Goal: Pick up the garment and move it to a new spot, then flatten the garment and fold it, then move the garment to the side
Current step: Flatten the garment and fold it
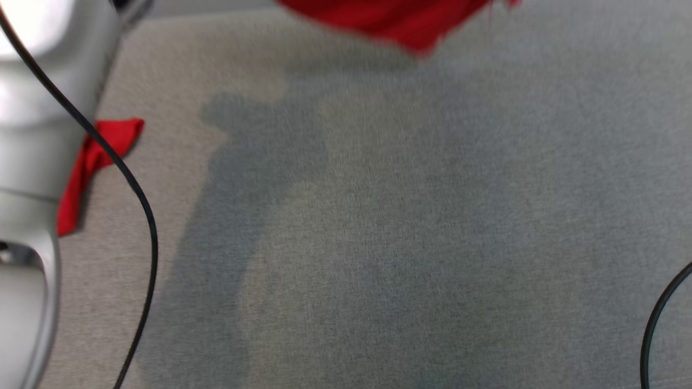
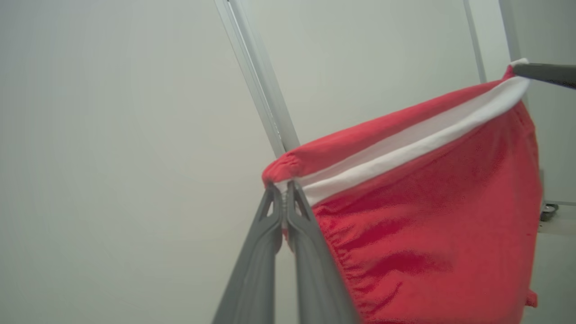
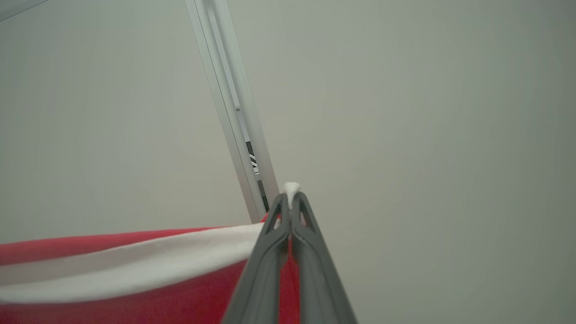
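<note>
Left claw and right claw each clamped on one end of the white band of the red garment, held aloft near the counter's far edge — grips look thin, right at the tips — one slip likely drops that end, bunching the cloth.

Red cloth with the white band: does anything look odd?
Nothing looks damaged. The red cloth with a white band hangs stretched between the left gripper and right gripper, each pinching an end of the band. Oddly, another red bit shows beside the pale forearm, over the grey table.
</note>
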Motion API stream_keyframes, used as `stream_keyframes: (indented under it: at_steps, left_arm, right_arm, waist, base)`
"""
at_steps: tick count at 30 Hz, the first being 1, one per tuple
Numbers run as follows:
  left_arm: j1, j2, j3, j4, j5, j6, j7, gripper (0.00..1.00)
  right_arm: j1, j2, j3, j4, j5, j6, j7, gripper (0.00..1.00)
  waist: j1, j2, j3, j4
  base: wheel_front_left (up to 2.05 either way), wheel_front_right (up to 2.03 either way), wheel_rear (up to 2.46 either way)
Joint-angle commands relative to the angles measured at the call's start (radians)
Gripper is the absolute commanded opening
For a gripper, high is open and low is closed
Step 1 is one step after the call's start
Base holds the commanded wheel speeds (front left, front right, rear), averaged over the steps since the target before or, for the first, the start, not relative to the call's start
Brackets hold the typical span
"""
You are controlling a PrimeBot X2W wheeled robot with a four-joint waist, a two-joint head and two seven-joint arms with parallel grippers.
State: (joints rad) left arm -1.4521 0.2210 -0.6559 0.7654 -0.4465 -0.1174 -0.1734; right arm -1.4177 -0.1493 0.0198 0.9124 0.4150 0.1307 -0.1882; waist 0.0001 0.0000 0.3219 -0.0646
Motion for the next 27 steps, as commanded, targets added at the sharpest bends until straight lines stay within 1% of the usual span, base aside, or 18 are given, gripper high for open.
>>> stream_keyframes:
  at_steps: [1, 3, 5, 8, 9, 12, 14, 15, 17, 21, 23, 25, 27]
  left_arm:
    - [-0.065, -0.003, 0.012, 0.035, 0.020, 0.024, -0.035, 0.00]
    - [-0.134, -0.016, 0.014, 0.072, 0.054, 0.049, -0.072, 0.00]
    - [-0.181, -0.027, 0.017, 0.093, 0.082, 0.068, -0.087, 0.00]
    - [-0.213, -0.035, 0.041, 0.055, 0.120, 0.088, -0.091, 0.00]
    - [-0.170, -0.043, 0.061, 0.038, 0.126, 0.080, -0.091, 0.00]
    - [-0.120, -0.054, 0.088, 0.019, 0.140, 0.067, -0.091, 0.00]
    - [-0.052, -0.066, 0.112, 0.027, 0.154, 0.060, -0.091, 0.00]
    - [-0.052, -0.066, 0.112, 0.027, 0.154, 0.060, -0.091, 0.00]
    - [0.003, -0.072, 0.112, 0.043, 0.164, 0.044, -0.091, 0.00]
    - [0.092, -0.087, 0.118, 0.067, 0.175, 0.019, -0.092, 0.00]
    - [0.158, -0.098, 0.129, 0.085, 0.170, 0.005, -0.092, 0.00]
    - [0.176, -0.101, 0.131, 0.084, 0.173, 0.003, -0.092, 0.00]
    - [0.235, -0.113, 0.130, 0.081, 0.188, -0.003, -0.092, 0.00]
  right_arm:
    - [-0.042, 0.010, -0.001, 0.022, 0.007, 0.000, -0.033, 0.00]
    - [-0.099, 0.013, -0.008, 0.038, 0.005, 0.000, -0.065, 0.00]
    - [-0.131, 0.021, -0.009, 0.040, -0.006, 0.000, -0.076, 0.00]
    - [-0.133, 0.033, -0.039, -0.026, -0.026, 0.000, -0.078, 0.00]
    - [-0.092, 0.052, -0.046, -0.039, -0.033, 0.000, -0.077, 0.00]
    - [-0.047, 0.066, -0.059, -0.044, -0.016, 0.000, -0.078, 0.00]
    - [0.016, 0.079, -0.041, -0.033, 0.008, 0.000, -0.078, 0.00]
    - [0.016, 0.079, -0.041, -0.033, 0.008, 0.000, -0.078, 0.00]
    - [0.059, 0.083, -0.020, -0.017, 0.029, 0.000, -0.078, 0.00]
    - [0.134, 0.073, 0.020, 0.007, 0.065, 0.000, -0.078, 0.00]
    - [0.184, 0.062, 0.045, 0.032, 0.096, 0.000, -0.078, 0.00]
    - [0.198, 0.058, 0.058, 0.048, 0.105, 0.000, -0.078, 0.00]
    - [0.225, 0.035, 0.108, 0.095, 0.123, 0.000, -0.078, 0.00]
  waist:
    - [-0.0001, 0.0000, 0.116, -0.038]
    - [-0.0001, 0.0000, 0.151, -0.044]
    - [-0.0001, 0.0000, 0.182, -0.050]
    - [-0.0001, 0.0000, 0.230, -0.055]
    - [-0.0001, 0.0000, 0.254, -0.057]
    - [-0.0001, 0.0000, 0.287, -0.053]
    - [-0.0001, 0.0000, 0.311, -0.044]
    - [-0.0001, 0.0000, 0.311, -0.044]
    - [-0.0001, 0.0000, 0.318, -0.038]
    - [-0.0001, 0.0000, 0.309, -0.022]
    - [-0.0001, 0.0000, 0.286, -0.010]
    - [-0.0001, 0.0000, 0.278, -0.007]
    - [-0.0001, 0.0000, 0.253, 0.008]
  base:
    - [0.00, 0.00, 0.00]
    - [0.00, 0.00, 0.00]
    - [0.00, 0.00, 0.00]
    - [0.00, 0.00, 0.00]
    - [0.00, 0.00, 0.00]
    - [0.00, 0.00, 0.00]
    - [0.00, 0.00, 0.00]
    - [0.00, 0.00, 0.00]
    - [0.00, 0.00, 0.00]
    - [0.00, 0.00, 0.00]
    - [0.00, 0.00, 0.00]
    - [0.00, 0.00, 0.00]
    - [0.00, 0.00, 0.00]
